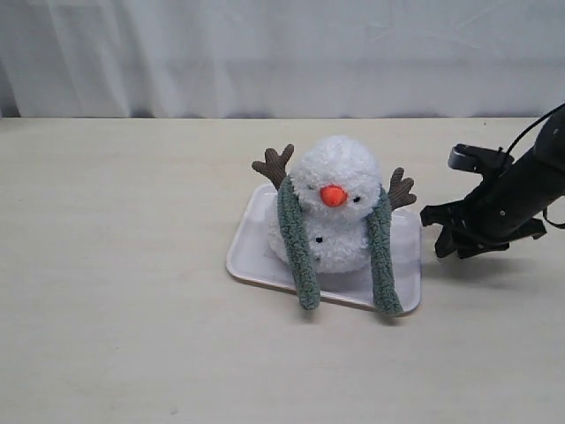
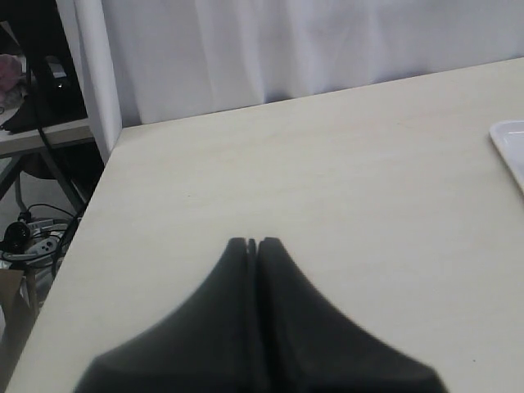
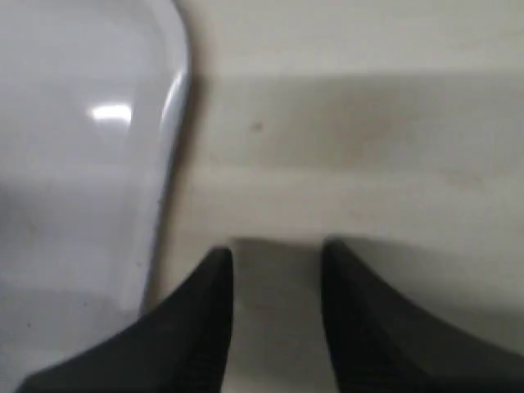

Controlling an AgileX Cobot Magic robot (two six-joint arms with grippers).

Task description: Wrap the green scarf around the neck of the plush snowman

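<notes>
Green scarf [image 1: 297, 247] draped over snowman [image 1: 335, 177] (ends dangling); right pincer [image 3: 274, 250] released, left pincer [image 2: 252, 242] clenched.

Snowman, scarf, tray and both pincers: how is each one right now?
white tray: lying flat, right way up.
plush snowman: sitting upright on the white tray.
green scarf: draped behind the plush snowman's neck, both ends hanging down the front, not crossed.
left pincer: shut, empty.
right pincer: open, empty, beside the white tray's edge.

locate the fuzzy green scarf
Exterior view, centre: the fuzzy green scarf drapes behind the white plush snowman's neck, ends hanging down its front to the white tray's rim.
</notes>
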